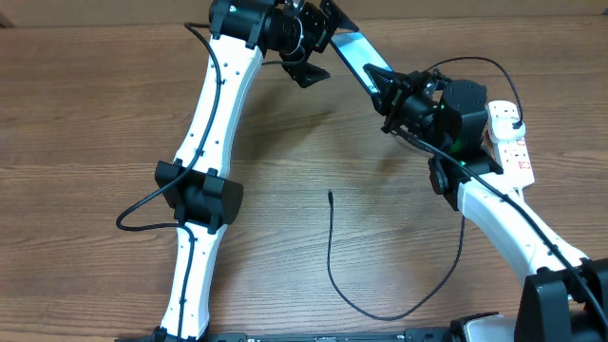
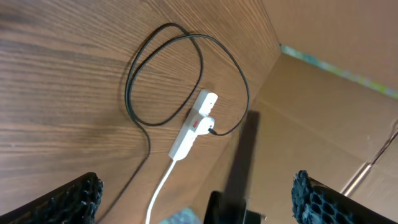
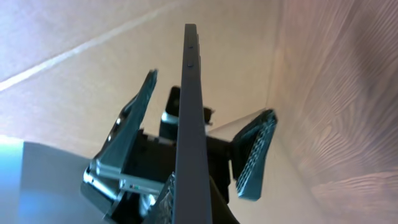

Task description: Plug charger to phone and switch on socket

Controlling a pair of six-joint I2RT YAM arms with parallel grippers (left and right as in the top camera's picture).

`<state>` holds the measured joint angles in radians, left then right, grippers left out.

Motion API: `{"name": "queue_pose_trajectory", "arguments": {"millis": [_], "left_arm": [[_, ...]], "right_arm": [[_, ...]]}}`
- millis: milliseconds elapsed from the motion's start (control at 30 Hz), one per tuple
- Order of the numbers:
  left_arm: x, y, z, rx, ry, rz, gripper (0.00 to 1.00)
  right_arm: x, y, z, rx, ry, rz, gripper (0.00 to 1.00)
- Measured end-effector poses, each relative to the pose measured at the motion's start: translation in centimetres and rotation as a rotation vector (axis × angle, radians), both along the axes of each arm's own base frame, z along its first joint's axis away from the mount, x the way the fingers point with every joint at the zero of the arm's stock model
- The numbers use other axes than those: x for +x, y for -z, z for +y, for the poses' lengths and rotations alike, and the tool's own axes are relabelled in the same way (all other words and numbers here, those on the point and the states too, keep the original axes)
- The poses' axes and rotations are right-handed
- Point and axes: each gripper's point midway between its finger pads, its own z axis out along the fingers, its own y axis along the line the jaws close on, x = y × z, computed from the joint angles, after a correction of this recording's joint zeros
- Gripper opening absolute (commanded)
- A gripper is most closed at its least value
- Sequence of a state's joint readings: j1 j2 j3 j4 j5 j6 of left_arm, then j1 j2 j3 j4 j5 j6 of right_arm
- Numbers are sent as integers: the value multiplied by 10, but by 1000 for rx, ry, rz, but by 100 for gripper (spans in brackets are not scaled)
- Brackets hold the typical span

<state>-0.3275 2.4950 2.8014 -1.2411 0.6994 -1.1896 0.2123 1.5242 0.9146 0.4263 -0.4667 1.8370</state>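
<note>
While the right gripper (image 1: pixel 391 91) is clamped on one end of the slim black-edged phone with a light-blue screen (image 1: pixel 355 49), the phone is held off the brown wooden table (image 1: pixel 95 114) near its far edge. In the overhead view its long axis runs diagonally, from the right gripper up and left towards the left gripper (image 2: pixel 199 196). That left gripper stands wide, its fingers either side of the phone's far end and closed on nothing. The wrist views show the phone edge-on, so which end carries the port I cannot tell. The coming move passes the phone to the left gripper; still to be fetched is the long thin black charger cable (image 1: pixel 331 249). Its small connector tip (image 1: pixel 330 194) lies flat on the table on the near side of both grippers, roughly between them and well apart from the phone. The last stretch is straight, pointing at the far edge. The right arm looks the likelier to fetch it — the left is about to take the phone. The cable's white plug (image 2: pixel 212 129) already sits in the white elongated power strip (image 1: pixel 511 142), beside the right arm.
</note>
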Motion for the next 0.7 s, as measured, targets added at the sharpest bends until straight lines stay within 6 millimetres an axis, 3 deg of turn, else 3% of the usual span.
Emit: {"name": "queue_pose_trajectory", "arguments": {"millis": [433, 700], "left_arm": [[-4, 2, -9, 6, -23, 32, 100], [-6, 3, -14, 15, -18, 29, 100]], "right_arm": [[-11, 0, 25, 101, -44, 92, 4], [-12, 0, 26, 137, -43, 124, 4]]}}
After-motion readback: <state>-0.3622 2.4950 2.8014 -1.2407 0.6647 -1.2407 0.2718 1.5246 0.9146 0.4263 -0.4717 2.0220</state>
